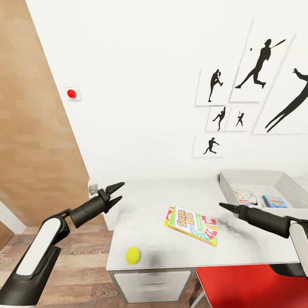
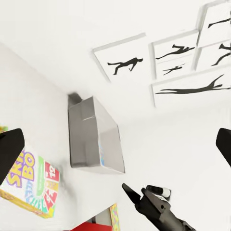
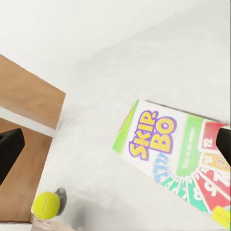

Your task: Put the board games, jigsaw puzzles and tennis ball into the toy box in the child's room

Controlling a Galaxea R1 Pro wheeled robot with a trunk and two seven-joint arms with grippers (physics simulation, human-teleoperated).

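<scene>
Left gripper [image 1: 117,192] spread wide above table [image 1: 141,231] far-left corner; right gripper [image 1: 224,206] state unclear. "Skip-Bo" board game [image 1: 191,225] mid-table; tennis ball [image 1: 133,255] near-left; toy box [image 1: 261,182] far right.

Skip-Bo box [image 1: 191,225] flat on table [image 1: 256,246], ball [image 1: 133,255] nearby

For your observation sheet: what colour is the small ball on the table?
Yellow-green; the tennis ball shows best in the right wrist view.
</scene>
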